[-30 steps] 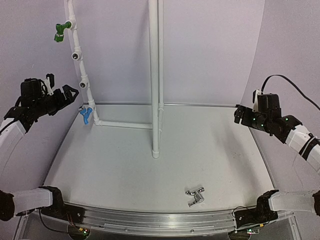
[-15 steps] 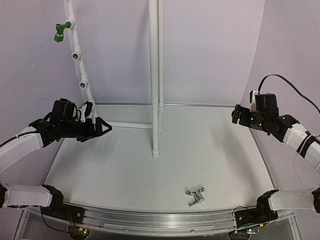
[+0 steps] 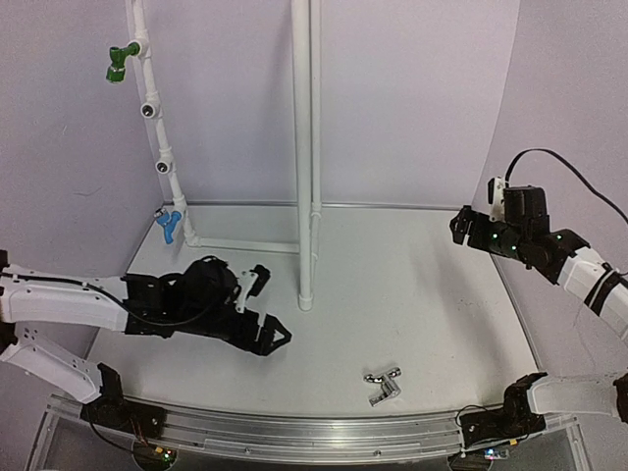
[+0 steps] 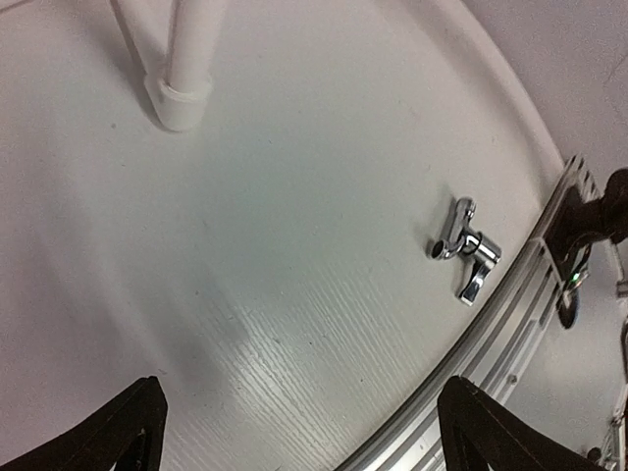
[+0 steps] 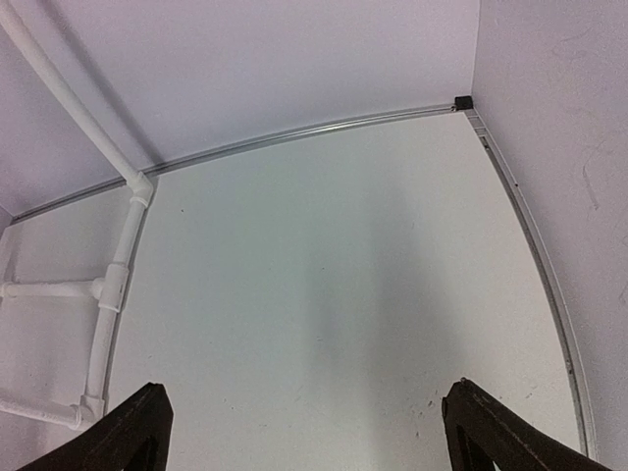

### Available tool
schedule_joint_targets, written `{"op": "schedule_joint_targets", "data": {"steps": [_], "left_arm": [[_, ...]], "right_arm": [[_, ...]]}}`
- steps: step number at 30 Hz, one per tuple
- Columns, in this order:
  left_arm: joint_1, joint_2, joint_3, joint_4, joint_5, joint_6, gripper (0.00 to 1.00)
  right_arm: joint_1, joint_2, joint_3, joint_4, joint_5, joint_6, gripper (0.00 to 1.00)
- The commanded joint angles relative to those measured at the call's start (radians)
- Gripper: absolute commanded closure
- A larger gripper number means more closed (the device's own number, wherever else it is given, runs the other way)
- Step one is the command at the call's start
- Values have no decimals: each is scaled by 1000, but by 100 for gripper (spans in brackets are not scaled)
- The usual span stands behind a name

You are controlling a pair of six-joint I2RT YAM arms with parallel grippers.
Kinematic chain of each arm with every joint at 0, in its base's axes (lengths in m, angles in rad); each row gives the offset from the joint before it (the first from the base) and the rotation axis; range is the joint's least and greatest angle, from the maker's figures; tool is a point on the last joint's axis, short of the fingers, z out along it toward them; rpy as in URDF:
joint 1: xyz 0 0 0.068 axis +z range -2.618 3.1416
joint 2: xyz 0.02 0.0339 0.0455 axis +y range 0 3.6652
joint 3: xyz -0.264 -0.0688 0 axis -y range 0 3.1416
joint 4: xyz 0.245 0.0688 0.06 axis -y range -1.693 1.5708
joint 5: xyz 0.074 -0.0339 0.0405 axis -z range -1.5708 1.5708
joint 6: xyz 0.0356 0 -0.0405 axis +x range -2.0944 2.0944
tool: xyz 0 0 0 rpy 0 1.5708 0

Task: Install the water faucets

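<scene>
A shiny silver faucet [image 3: 384, 385] lies loose on the white table near the front rail; the left wrist view shows it ahead and to the right [image 4: 465, 253]. A blue faucet [image 3: 168, 226] sits at the lowest fitting of the slanted white pipe [image 3: 157, 137], and a green faucet [image 3: 119, 62] at the top one. Two tee sockets between them show open holes. My left gripper [image 3: 275, 339] hangs low over the table, left of the silver faucet, open and empty [image 4: 299, 422]. My right gripper [image 3: 457, 228] is raised at the right, open and empty [image 5: 306, 417].
A tall white double pipe post [image 3: 305, 196] stands mid-table with its foot [image 4: 180, 93] just behind my left gripper. A horizontal pipe [image 3: 245, 245] runs along the back. An aluminium rail [image 3: 314, 437] borders the near edge. Flat walls enclose the back and sides.
My left arm has swung away from the slanted pipe, down and to the right over the table, towards the silver faucet. My right gripper has drifted slightly left. Both stay open.
</scene>
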Motion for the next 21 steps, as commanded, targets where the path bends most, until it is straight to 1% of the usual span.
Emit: {"op": "schedule_joint_targets", "data": {"steps": [1, 4, 6, 8, 12, 15, 18, 21], "left_arm": [[-107, 219, 201, 42, -55, 139, 0], [-130, 335, 291, 47, -3, 221, 3], [-136, 419, 350, 21, 54, 265, 5], [-145, 491, 427, -18, 87, 318, 11], [-164, 626, 576, -90, 132, 374, 18], [-195, 719, 690, -133, 142, 411, 19], [-235, 816, 811, -213, 111, 462, 18], [-283, 892, 899, -270, 74, 513, 11]], "right_arm": [[1, -29, -2, 30, -23, 31, 2], [2, -46, 0, 28, -64, 36, 2], [1, -63, 0, 25, -72, 40, 2], [1, -87, -3, 23, -72, 43, 2], [2, -104, -1, 20, -72, 42, 2], [2, -97, 6, 17, -72, 35, 2], [2, -82, 7, 10, -72, 33, 2], [2, -68, 4, 6, -71, 34, 2]]}}
